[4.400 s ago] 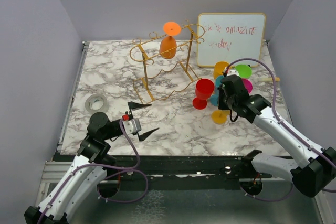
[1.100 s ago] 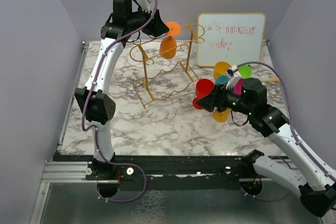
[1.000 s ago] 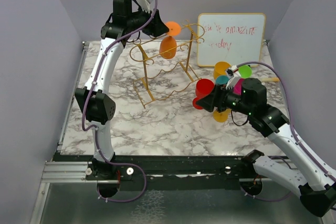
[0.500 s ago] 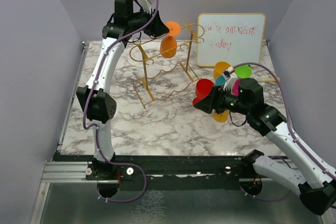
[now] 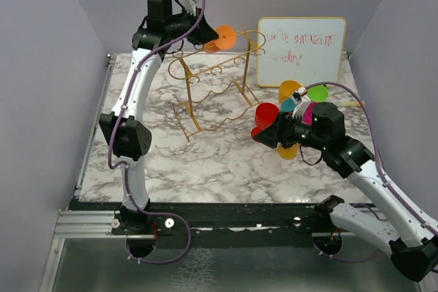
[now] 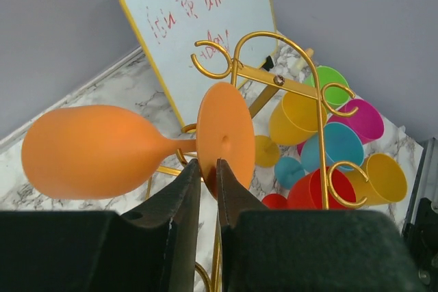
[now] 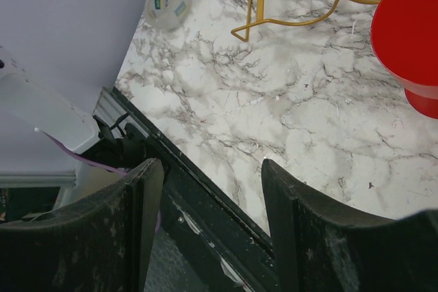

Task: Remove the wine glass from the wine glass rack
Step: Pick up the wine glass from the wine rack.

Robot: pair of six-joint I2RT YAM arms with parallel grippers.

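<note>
Scrolls of the rack (image 6: 263, 75) stand beside the wine glass (image 6: 96, 152); bare table (image 5: 137, 100) lies leftward.

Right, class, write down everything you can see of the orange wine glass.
The wine glass is opaque orange and looks like matte plastic. It has a rounded bowl, a short thin stem and a flat round foot. It is tipped roughly sideways, high up by the top of the wine glass rack. The left gripper has its jaws closed on the rim of the foot. Whether the glass touches the rack's wire cannot be told.
</note>
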